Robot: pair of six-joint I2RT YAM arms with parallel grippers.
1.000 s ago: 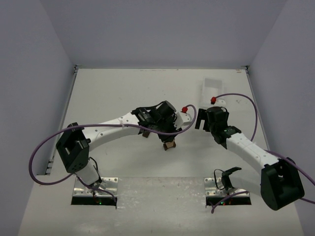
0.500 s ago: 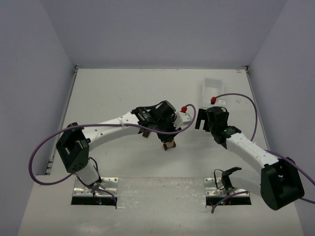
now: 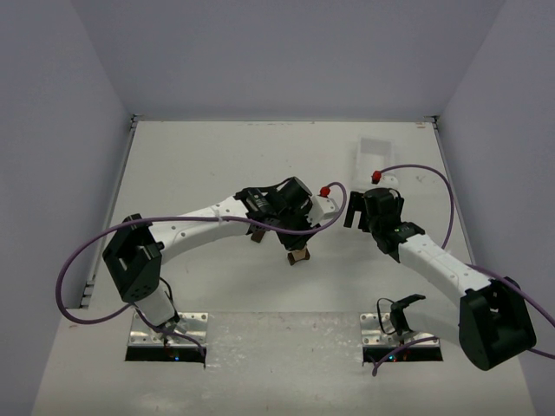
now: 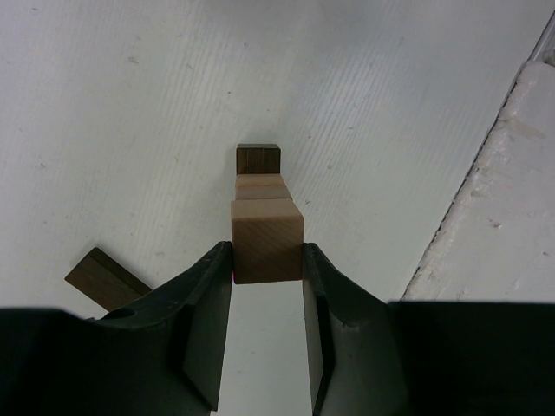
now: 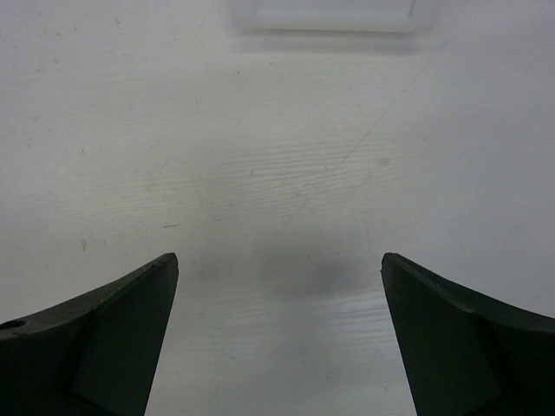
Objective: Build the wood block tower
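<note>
My left gripper [image 4: 267,260] is shut on a light tan wood block [image 4: 267,238], squeezed between both fingertips. Just beyond it in the left wrist view, in line with it, are a second tan block [image 4: 260,185] and a dark brown block [image 4: 258,159]; I cannot tell whether the held block touches them. From above, this small stack [image 3: 297,256] shows at the tip of the left gripper [image 3: 295,245], mid-table. A loose dark brown block [image 4: 102,277] lies on the table to the left, also visible from above [image 3: 257,237]. My right gripper [image 5: 277,269] is open and holds nothing, hovering over bare table [image 3: 362,213].
A white plastic tray [image 3: 375,154] sits at the back right; its near edge shows at the top of the right wrist view [image 5: 325,16]. A raised pale strip [image 4: 512,225] runs along the right of the left wrist view. Purple cables loop over both arms.
The left arm's lower links have shifted slightly to the right; its gripper stays over the stack with the tan block. The right arm has not moved.
</note>
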